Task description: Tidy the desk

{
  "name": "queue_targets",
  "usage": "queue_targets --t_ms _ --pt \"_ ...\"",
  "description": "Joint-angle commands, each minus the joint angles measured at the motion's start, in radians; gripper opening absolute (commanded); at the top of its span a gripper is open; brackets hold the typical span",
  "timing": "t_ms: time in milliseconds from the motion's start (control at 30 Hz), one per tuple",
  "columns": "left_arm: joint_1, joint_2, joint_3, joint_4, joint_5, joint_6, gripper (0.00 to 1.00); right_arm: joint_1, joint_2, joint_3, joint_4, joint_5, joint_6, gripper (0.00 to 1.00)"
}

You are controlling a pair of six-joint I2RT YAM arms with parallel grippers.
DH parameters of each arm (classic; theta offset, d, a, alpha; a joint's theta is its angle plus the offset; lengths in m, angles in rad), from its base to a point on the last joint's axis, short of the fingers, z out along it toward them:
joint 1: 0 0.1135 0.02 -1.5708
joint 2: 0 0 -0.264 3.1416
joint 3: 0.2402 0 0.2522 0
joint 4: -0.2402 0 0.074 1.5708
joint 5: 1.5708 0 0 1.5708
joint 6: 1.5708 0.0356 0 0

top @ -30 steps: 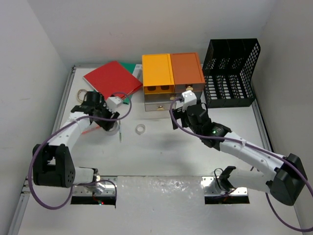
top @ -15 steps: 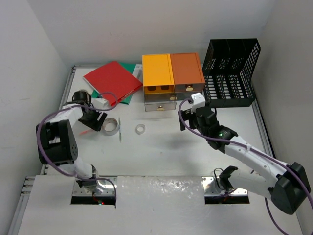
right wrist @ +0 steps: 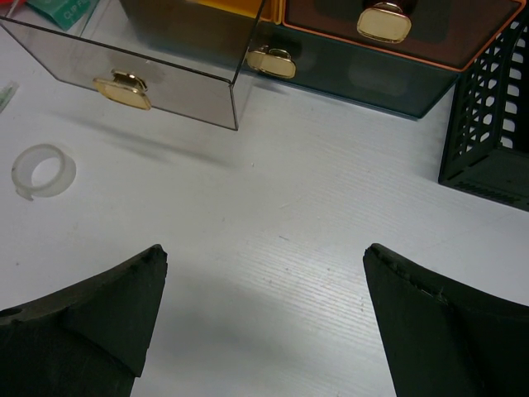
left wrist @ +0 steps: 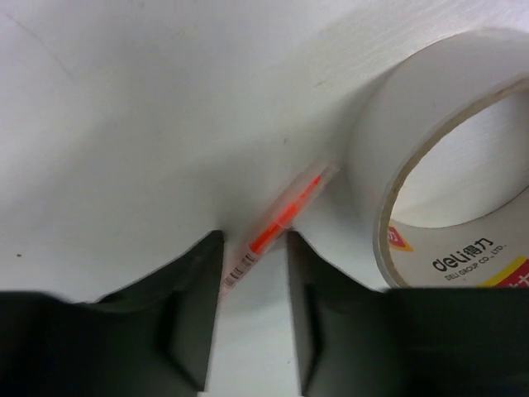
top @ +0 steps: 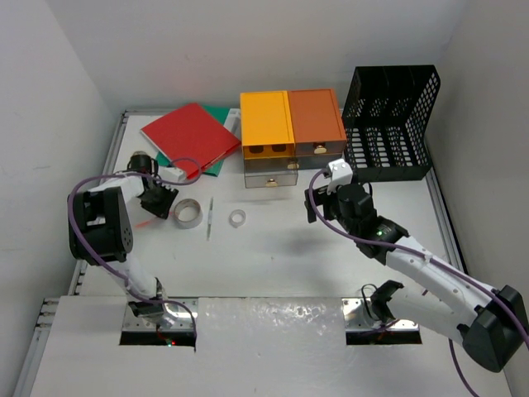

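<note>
The white desk holds loose items. My left gripper is low at the left side, jaws narrowly open. In the left wrist view the end of an orange pen lies between its tips, touching the left finger. The pen also shows in the top view. A white tape roll lies just right of it, also in the top view. My right gripper is wide open and empty above bare desk, in front of the drawer box.
A white pen and a small clear tape ring lie mid-desk. A red book lies on a green one. The yellow-and-orange drawer box has a clear drawer pulled out. A black mesh rack stands at the back right.
My left gripper moved left off the tape roll, which now shows, and came down over the orange pen. The white pen shifted slightly. My right gripper drew back to the right from the drawers.
</note>
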Motion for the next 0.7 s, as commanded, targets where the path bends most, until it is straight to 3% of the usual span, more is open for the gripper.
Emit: queue_targets --t_ms 0,33,67,100,467,667 --pt "-0.001 0.1 -0.036 0.077 0.002 0.05 0.29 -0.004 -0.009 0.008 0.04 -0.004 -0.005 0.99" --pt "0.001 0.1 -0.039 0.071 0.024 0.056 0.24 -0.004 -0.009 0.011 0.04 -0.004 -0.003 0.99" --pt "0.001 0.095 -0.041 0.066 0.032 0.057 0.08 -0.004 -0.009 0.012 0.038 -0.003 -0.003 0.99" --pt "-0.001 0.091 -0.044 0.06 0.036 0.056 0.0 -0.006 -0.009 0.014 0.038 -0.001 -0.003 0.99" --pt "0.001 0.042 0.043 0.065 0.002 -0.124 0.0 -0.012 0.058 0.022 0.047 -0.007 0.015 0.99" --pt "0.001 -0.083 0.074 0.056 0.027 -0.183 0.0 -0.093 0.09 0.013 0.078 -0.119 0.092 0.99"
